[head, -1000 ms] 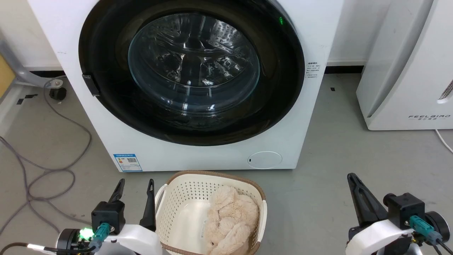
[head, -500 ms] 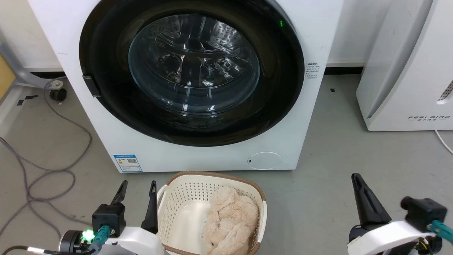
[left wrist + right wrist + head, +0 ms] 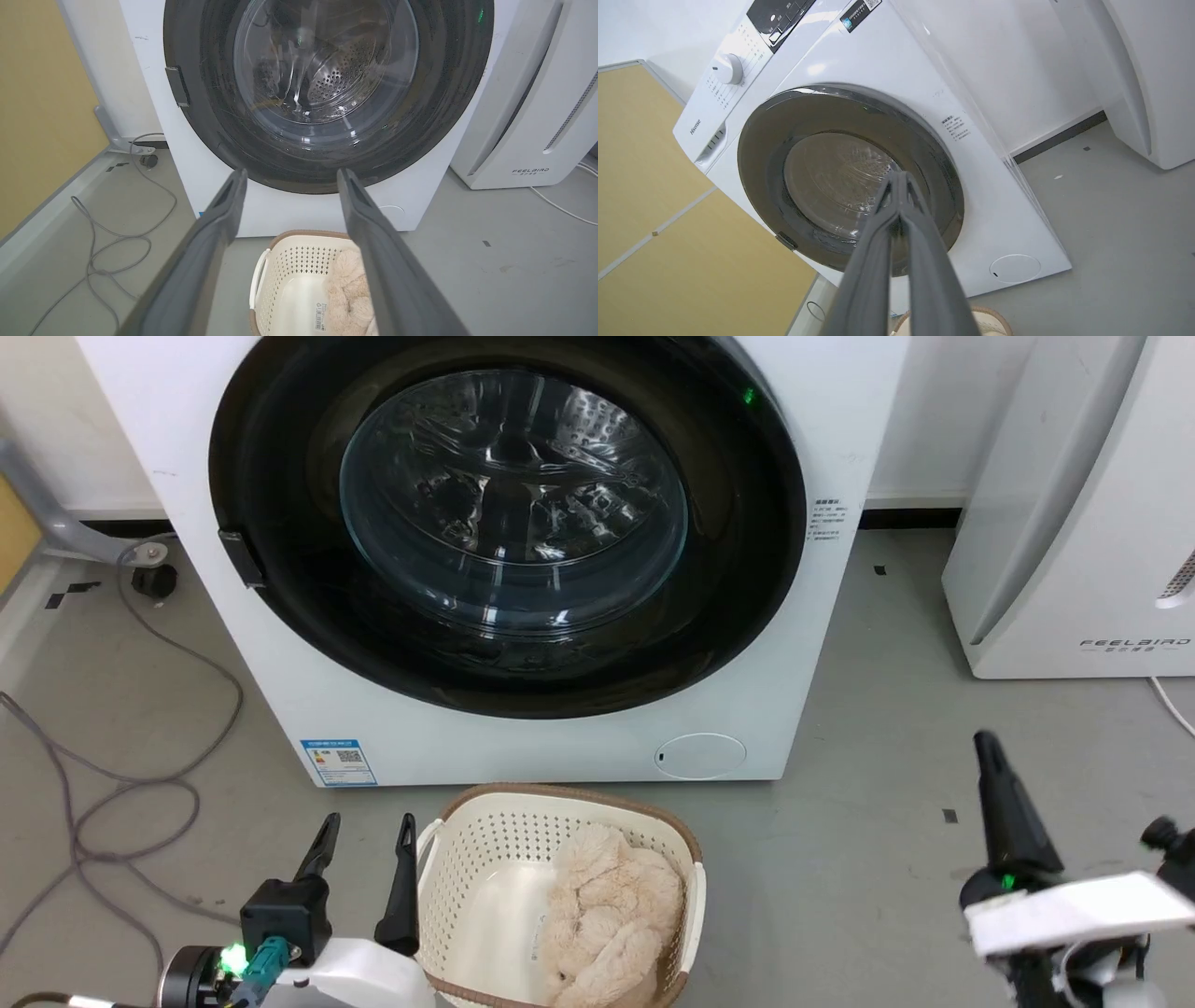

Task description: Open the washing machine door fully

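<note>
The washing machine door (image 3: 512,513) was shut, well ahead of both hands. The left hand (image 3: 366,823) was spread, the right hand (image 3: 899,176) pressed together. Reaching its edge to pull likely came next.

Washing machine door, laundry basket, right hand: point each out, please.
washing machine door (image 3: 513,504), head view, centre of its glass bowl.
laundry basket (image 3: 504,836), head view, perforated back wall.
right hand (image 3: 899,177), right wrist view, where its closed fingertips meet.

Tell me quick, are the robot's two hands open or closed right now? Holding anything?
Left gripper: open, holding nothing.
Right gripper: closed, holding nothing.
</note>
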Robot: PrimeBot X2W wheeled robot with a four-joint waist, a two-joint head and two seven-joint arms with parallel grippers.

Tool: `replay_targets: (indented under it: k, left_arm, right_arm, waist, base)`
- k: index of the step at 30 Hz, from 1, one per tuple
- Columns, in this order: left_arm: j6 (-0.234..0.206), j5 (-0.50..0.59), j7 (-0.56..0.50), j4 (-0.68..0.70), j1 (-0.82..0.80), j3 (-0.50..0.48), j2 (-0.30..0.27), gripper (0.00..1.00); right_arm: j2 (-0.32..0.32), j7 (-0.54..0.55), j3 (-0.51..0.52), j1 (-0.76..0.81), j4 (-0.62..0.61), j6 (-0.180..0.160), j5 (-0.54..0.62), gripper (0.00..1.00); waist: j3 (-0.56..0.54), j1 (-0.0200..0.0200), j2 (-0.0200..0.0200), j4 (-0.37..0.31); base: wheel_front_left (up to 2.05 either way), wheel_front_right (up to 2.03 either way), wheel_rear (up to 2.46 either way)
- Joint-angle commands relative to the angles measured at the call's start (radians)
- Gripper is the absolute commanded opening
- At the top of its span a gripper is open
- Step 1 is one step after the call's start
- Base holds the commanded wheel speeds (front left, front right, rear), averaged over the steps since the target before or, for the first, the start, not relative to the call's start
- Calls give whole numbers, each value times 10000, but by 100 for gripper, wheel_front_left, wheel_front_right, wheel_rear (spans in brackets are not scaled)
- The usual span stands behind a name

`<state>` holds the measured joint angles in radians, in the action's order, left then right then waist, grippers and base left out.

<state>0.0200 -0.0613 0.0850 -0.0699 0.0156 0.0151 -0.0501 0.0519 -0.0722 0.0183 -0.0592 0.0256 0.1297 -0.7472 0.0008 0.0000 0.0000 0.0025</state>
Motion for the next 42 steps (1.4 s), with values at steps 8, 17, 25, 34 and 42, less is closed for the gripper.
replay_targets:
  k: [8, 17, 25, 34, 42]
  left_arm:
    - [89, -173, 256, -110, -258, -2, -12, 100]
    - [212, -292, 445, -127, -507, 0, -38, 100]
    - [359, -402, 611, -150, -848, 86, -66, 100]
    - [519, -562, 800, -61, -1257, 169, -93, 100]
    - [634, -723, 966, -95, -1530, 280, -77, 100]
  right_arm:
    - [378, -199, 172, -1148, 451, 5, -1916, 0]
    - [939, -453, 41, -3045, 1459, 6, -3805, 0]
    - [1607, -685, -679, -5133, 2758, 6, -5249, 0]
    - [2235, -698, -2435, -7907, 4441, 7, -6711, 0]
    - [2300, -649, -4089, -10256, 6057, 7, -7874, 0]
  waist:
    - [193, 0, 0, 62]
    - [632, 0, 0, 143]
    - [1171, 0, 0, 325]
    - [1900, 0, 0, 580]
    - [2511, 0, 0, 692]
  base:
    - [0, 0, 0]
    - [0, 0, 0]
    - [0, 0, 0]
    - [0, 0, 0]
    - [0, 0, 0]
